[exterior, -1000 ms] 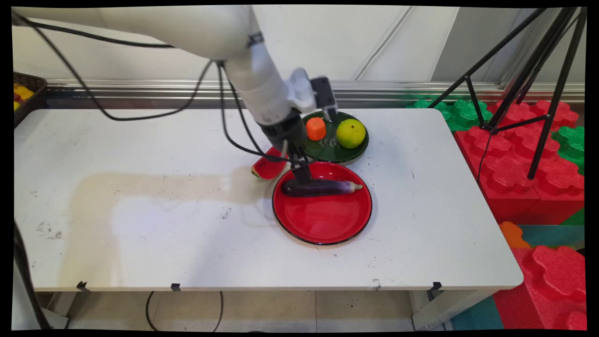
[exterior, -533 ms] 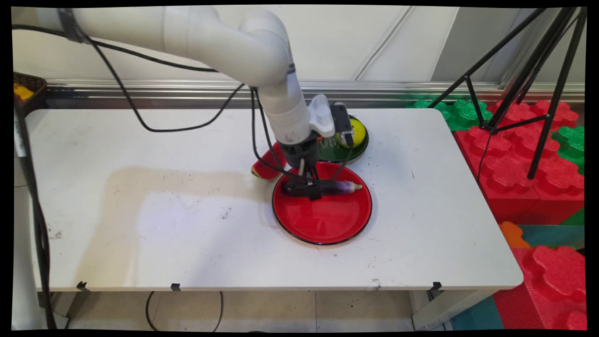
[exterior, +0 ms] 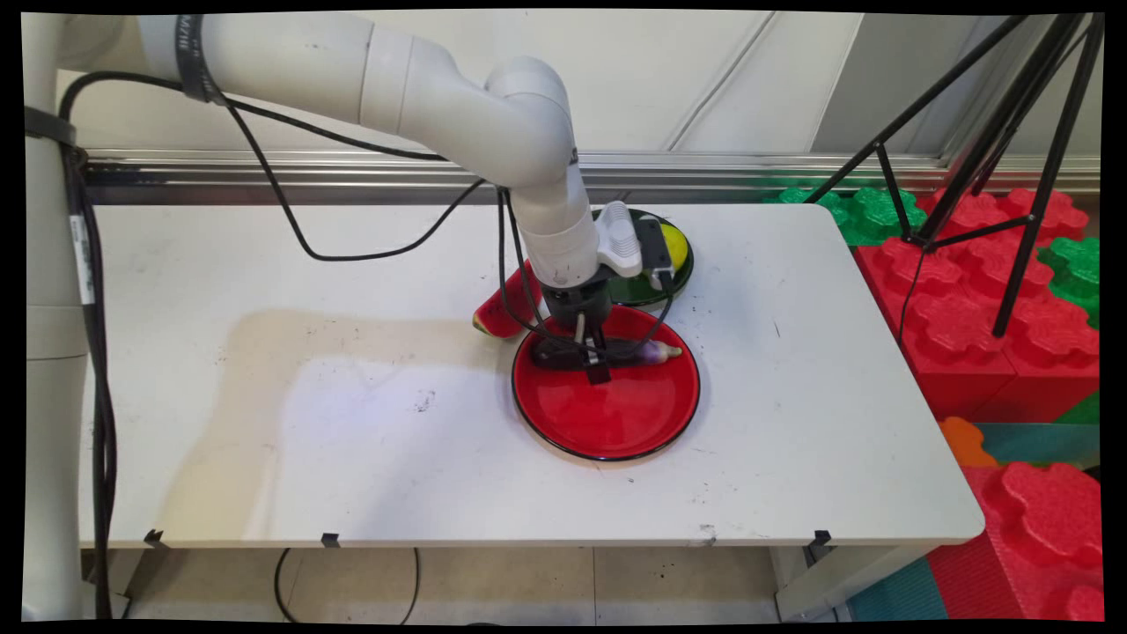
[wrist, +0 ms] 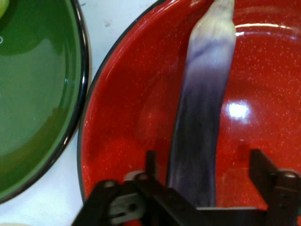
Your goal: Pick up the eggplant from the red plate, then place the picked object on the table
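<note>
While it lies across the red plate [exterior: 616, 423], the eggplant [wrist: 200, 136] shades from dark purple to a pale tip. Spread fingers [wrist: 261, 165] of the gripper [exterior: 592, 361] straddle it, seemingly not yet touching. No lettering is legible.

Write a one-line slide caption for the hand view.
Open end effector straddling a purple eggplant lying in a red plate, with a green plate alongside.
</note>
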